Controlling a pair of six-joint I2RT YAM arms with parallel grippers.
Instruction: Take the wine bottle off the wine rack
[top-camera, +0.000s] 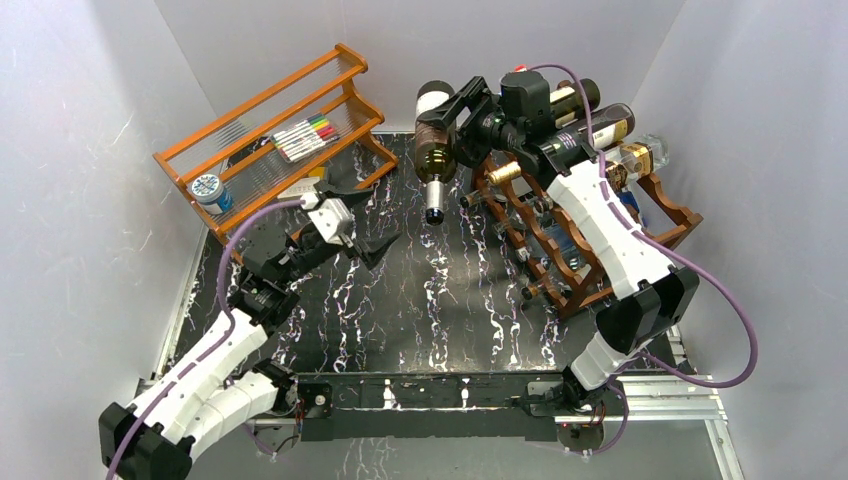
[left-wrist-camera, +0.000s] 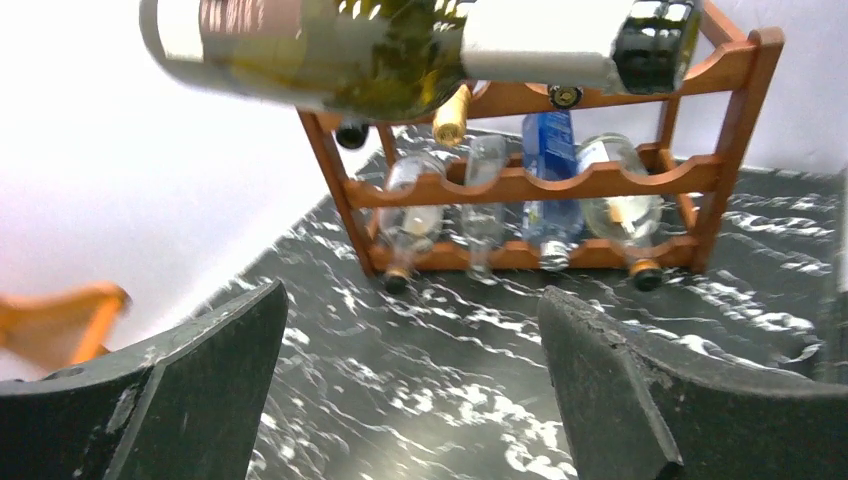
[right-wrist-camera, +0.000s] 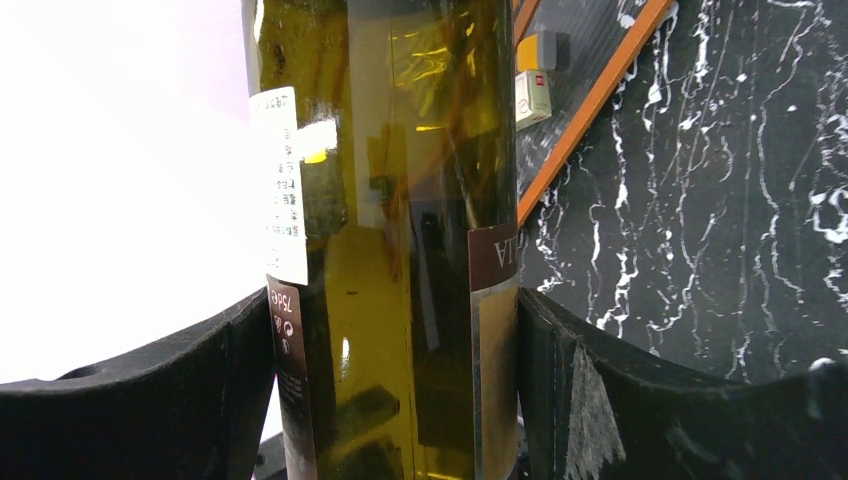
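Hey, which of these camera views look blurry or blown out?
Left wrist: soft and smeared, the wine rack and wine bottle blurred, the wall washed out. Right wrist: bottle sharp with glints, background at left blown white. Top external: sharp, evenly lit.

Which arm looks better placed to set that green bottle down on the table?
Right: the right gripper clamps the wine bottle, held clear of the wine rack. The left gripper hangs open and empty over the table.
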